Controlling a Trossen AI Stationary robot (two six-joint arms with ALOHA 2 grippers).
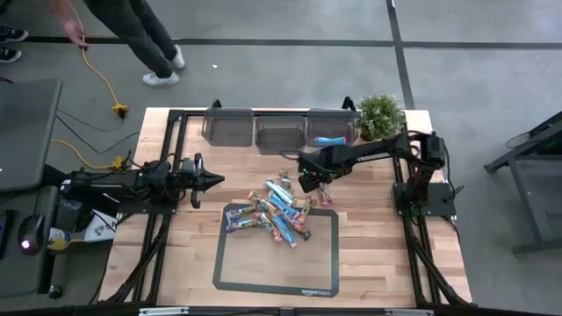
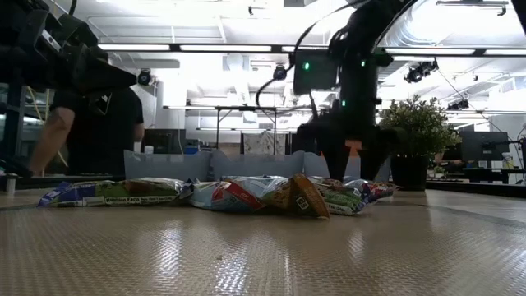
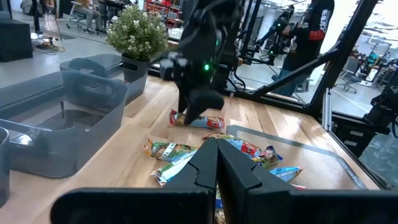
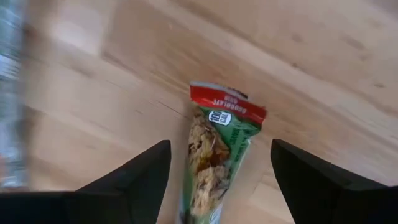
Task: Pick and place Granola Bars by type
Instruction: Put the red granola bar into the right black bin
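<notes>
Waited at table's left edge, left gripper [image 1: 213, 179] clenched. Lay on bare wood just right of the pile — green-and-red granola bar [image 4: 216, 157], long axis running between right gripper [image 4: 221, 180] fingers (spread wide, nearer arm), just above.

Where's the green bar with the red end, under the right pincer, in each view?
High: green bar on wood, right of the other bars, under the right pincer.
Low: not distinguishable.
Left wrist: bar below the right pincer.
Right wrist: bar centred between its open fingers.
Landmark: potted plant, absent from right wrist.
Left pincer waits, shut.
</notes>
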